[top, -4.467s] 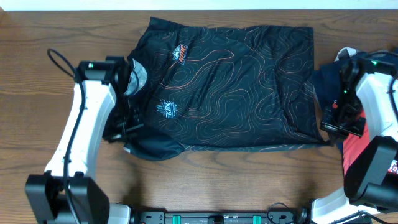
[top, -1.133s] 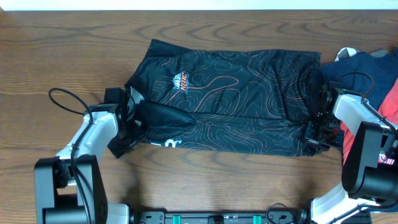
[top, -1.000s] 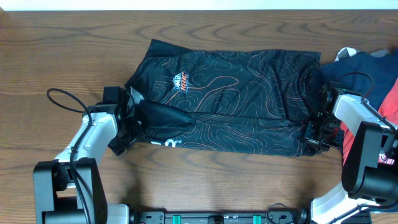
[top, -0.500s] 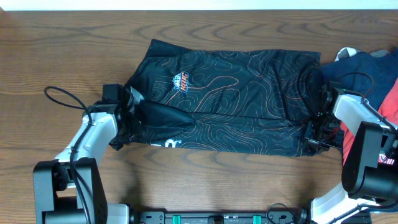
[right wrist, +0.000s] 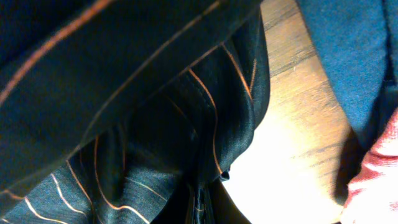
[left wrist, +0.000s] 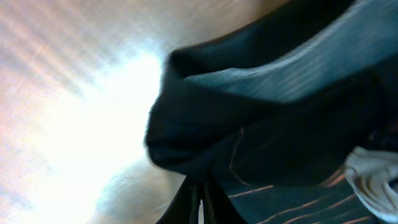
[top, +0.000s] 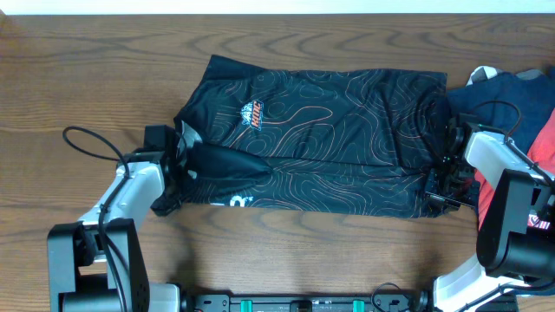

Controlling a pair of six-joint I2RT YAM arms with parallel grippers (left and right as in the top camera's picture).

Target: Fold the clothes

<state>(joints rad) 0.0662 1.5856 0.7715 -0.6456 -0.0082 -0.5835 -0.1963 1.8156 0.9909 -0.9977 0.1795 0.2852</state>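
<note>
The clothes, a black jersey (top: 321,139) with orange contour lines and a small crest, lie across the table with the near edge folded over. My left gripper (top: 178,180) sits at the jersey's left sleeve. In the left wrist view the left gripper (left wrist: 199,204) is shut, with its tips on the dark sleeve fold (left wrist: 261,137). My right gripper (top: 436,186) is at the near right corner. In the right wrist view the right gripper (right wrist: 198,208) is shut on the striped hem (right wrist: 186,124), with cloth pinched between the fingers.
A pile of other garments, dark blue (top: 512,91) and red (top: 545,147), lies at the right edge beside my right arm. In the right wrist view they show as blue cloth (right wrist: 348,50) and red cloth (right wrist: 376,180). A cable loop (top: 82,143) hangs off the left arm.
The left gripper has stayed shut at the sleeve and moved down. The right gripper has moved down. Earlier, the jersey lay wider; its near part is now folded over.
</note>
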